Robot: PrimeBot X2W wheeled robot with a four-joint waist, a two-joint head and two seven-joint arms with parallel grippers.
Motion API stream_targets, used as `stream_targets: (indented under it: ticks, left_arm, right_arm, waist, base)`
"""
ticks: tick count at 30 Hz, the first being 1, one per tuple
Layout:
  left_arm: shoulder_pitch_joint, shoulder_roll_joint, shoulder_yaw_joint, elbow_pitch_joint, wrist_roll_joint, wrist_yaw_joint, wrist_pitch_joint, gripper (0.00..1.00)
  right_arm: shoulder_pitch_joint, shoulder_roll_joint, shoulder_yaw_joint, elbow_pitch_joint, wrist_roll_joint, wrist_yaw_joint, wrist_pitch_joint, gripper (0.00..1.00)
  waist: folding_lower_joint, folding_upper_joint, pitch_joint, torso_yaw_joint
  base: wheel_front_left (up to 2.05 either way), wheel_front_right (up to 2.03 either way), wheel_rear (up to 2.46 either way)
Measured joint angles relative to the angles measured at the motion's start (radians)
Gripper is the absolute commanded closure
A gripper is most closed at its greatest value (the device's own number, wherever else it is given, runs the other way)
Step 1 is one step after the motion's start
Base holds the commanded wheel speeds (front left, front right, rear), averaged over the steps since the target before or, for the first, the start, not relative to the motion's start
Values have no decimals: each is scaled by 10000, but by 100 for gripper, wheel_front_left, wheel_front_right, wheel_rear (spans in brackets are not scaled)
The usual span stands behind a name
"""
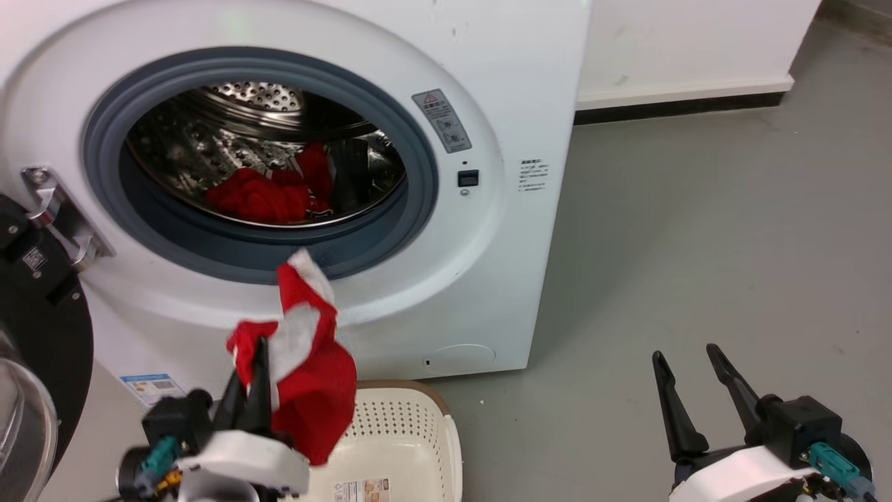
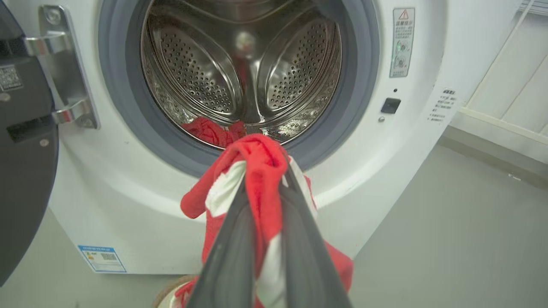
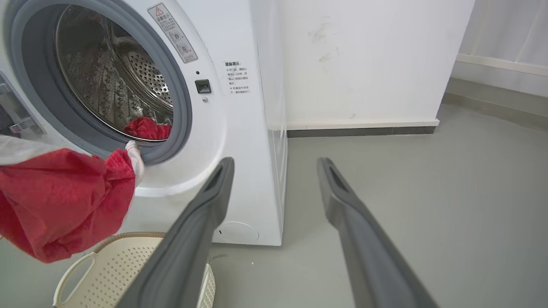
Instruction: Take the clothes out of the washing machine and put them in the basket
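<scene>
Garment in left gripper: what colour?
The garment is red with white bands; best in left wrist view.

The white washing machine (image 1: 502, 84) stands with its door open. A crumpled red garment (image 1: 258, 196) lies in its steel drum. A red-and-white garment (image 1: 313, 376) hangs before its opening, pinched in the left claw (image 1: 252, 357), above the cream basket (image 1: 408, 425) at its foot.

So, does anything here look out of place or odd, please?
Nothing stands out: a red garment hangs from the left gripper above the basket, and more red clothes lie inside the washing machine.
</scene>
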Motion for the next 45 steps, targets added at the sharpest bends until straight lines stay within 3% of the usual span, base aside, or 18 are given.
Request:
stream_targets:
  ticks: [11,24,38,45]
  left_arm:
    - [738,-581,-376,1388,-328,84,42,100]
    - [-1421,-621,433,3754,-222,-198,0,100]
    - [-3986,-163,1281,7148,-67,-194,-2,100]
    - [-4486,167,1335,8234,148,-161,-2,100]
  right_arm:
    - [-469,2,125,-472,-104,0,180,0]
    - [-1622,0,441,-876,-349,0,184,0]
    - [-2772,0,823,-955,-270,0,-161,0]
    - [-3097,0,1012,-683,-130,0,-395,0]
  waist:
    - [2,0,1080,294]
    - [4,0,3517,113]
    - [4,0,6536,-562]
    - [4,0,7245,-954]
  base:
    - [0,0,0]
    - [0,0,0]
    - [0,0,0]
    - [0,0,0]
